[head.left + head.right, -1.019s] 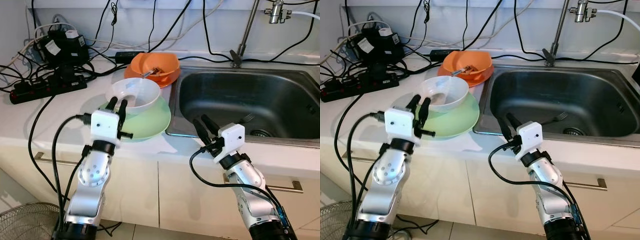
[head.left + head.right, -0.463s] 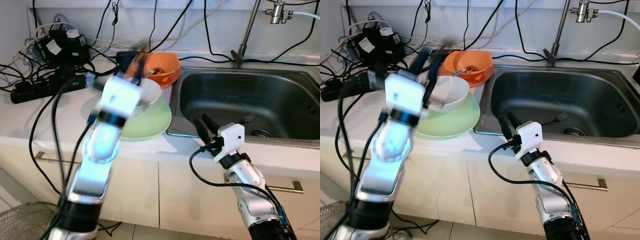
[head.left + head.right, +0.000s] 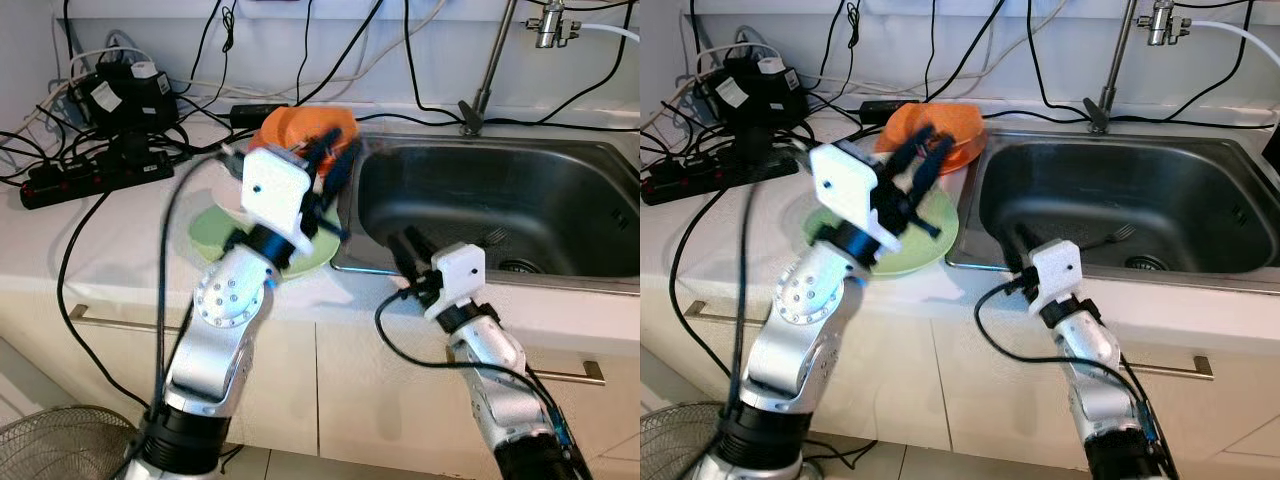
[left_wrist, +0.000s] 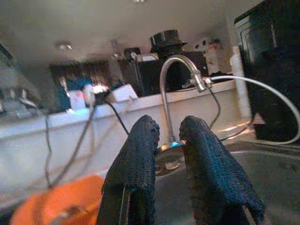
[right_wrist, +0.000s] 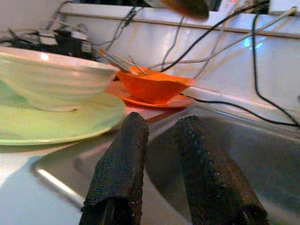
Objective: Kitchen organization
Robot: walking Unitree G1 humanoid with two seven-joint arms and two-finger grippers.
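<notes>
A white bowl (image 5: 56,84) sits on a pale green plate (image 3: 212,232) on the counter; in the eye views my raised left arm covers the bowl. Behind them an orange bowl (image 3: 296,126) holding utensils rests on an orange plate. My left gripper (image 3: 335,155) hovers blurred beside the orange bowl, at the left edge of the steel sink (image 3: 450,190), with a spoon-like metal utensil between its fingers. My right gripper (image 3: 403,241) is open and low at the sink's front left corner, pointing toward the dishes. A fork (image 3: 495,237) lies in the basin near the drain.
Black power strips, adapters and tangled cables (image 3: 100,165) crowd the counter's back left, and several cables hang down the wall. A faucet (image 3: 488,65) rises behind the sink. A fan grille (image 3: 50,440) stands on the floor at lower left.
My left arm has swung up and to the right, from the near side of the white bowl to beside the orange bowl at the sink's edge. The right arm has barely moved.
</notes>
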